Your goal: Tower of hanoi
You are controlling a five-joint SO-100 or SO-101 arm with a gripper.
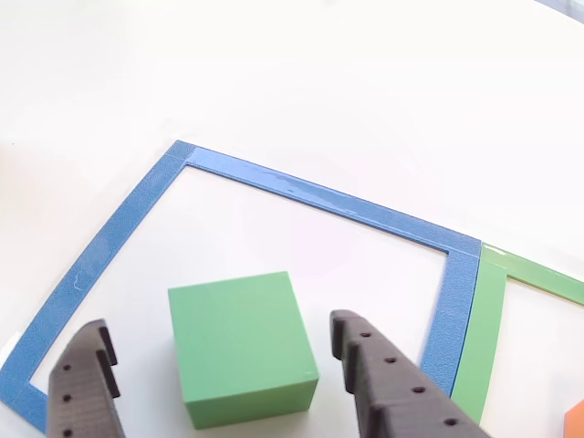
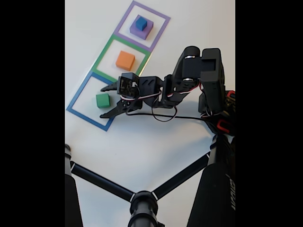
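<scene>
Straddling the green block (image 1: 242, 347), the gripper (image 1: 219, 365) has its two dark fingers (image 1: 388, 379) spread wide, one on each side of the block and neither touching it in the other view. That close view shows the green block sitting inside the blue tape square (image 1: 310, 192), with bare white table (image 1: 365, 82) between the block and the tape on the far side. A sliver of orange (image 1: 575, 418) at the right edge is cut off, so its shape cannot be made out there.

From the fixed view the whole row shows: the green block (image 2: 102, 100) in the blue tape square (image 2: 75, 101), the orange block (image 2: 125, 60) alone in the green tape square (image 2: 105, 52) next to it, and beyond that the blue cube (image 2: 141, 22) on top of the purple block (image 2: 136, 32) inside the purple tape square (image 2: 161, 23). The gripper (image 2: 104, 101) reaches the green block from the right, and the arm's base stands well apart from the squares. Black tripod legs (image 2: 102, 182) cross the table (image 2: 156, 146) below the green block, away from it.
</scene>
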